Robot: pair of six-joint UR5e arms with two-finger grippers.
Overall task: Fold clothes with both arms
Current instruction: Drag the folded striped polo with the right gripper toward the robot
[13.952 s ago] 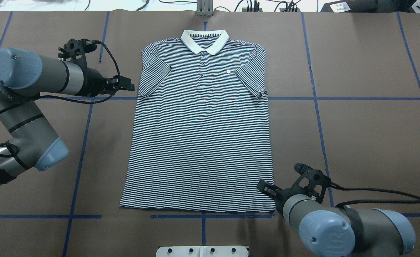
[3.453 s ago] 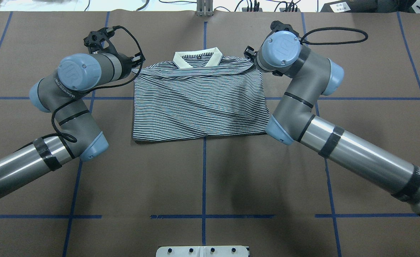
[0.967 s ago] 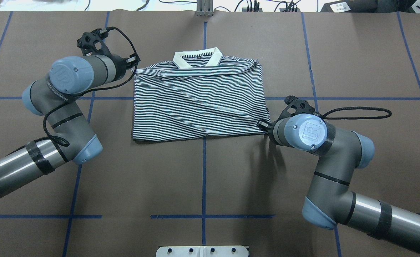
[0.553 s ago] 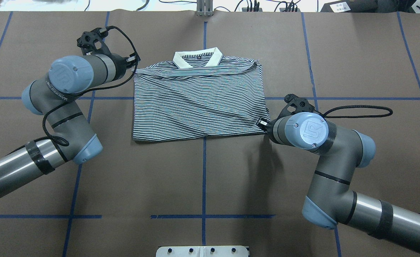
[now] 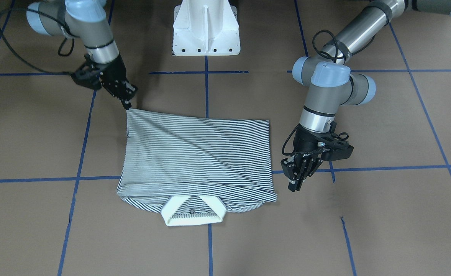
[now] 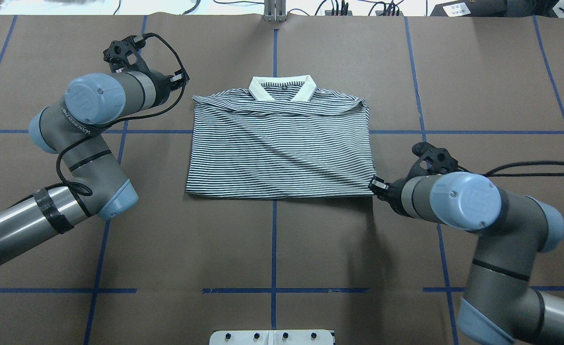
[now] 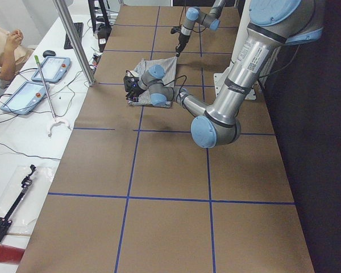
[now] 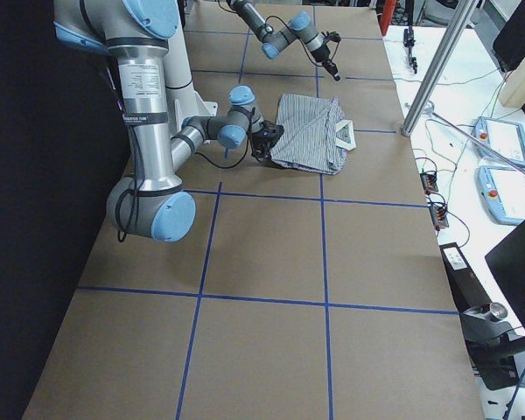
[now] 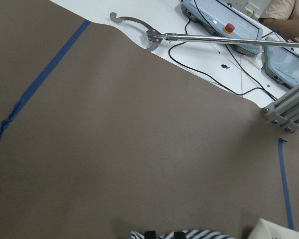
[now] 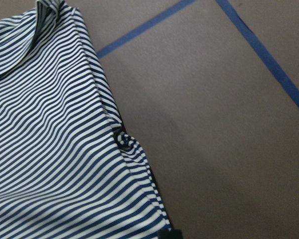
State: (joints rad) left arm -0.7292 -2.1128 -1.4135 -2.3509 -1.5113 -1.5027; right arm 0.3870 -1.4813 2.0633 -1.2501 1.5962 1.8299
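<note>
The striped polo shirt (image 6: 282,153) lies folded in half on the table, its cream collar (image 6: 283,90) at the far edge. It also shows in the front view (image 5: 198,153). My right gripper (image 6: 374,184) is shut on the shirt's near right corner, low at the table; it also shows in the front view (image 5: 127,104). The right wrist view shows the cloth (image 10: 50,124) bunched towards the fingertips. My left gripper (image 6: 184,80) hovers just off the shirt's far left corner, apart from it, and looks only slightly open in the front view (image 5: 295,184). Striped cloth (image 9: 199,234) shows below its tips.
The white pedestal base (image 5: 206,27) stands at the near middle edge. Blue tape lines (image 6: 273,239) cross the brown table. A metal post (image 6: 274,12) stands at the far edge. Beyond it lies a white bench with tablets and cables (image 9: 224,25).
The right gripper has moved right and nearer with the shirt's corner, and the whole folded shirt has slid right. The left gripper stayed put, and the far left corner has drawn away from it.
</note>
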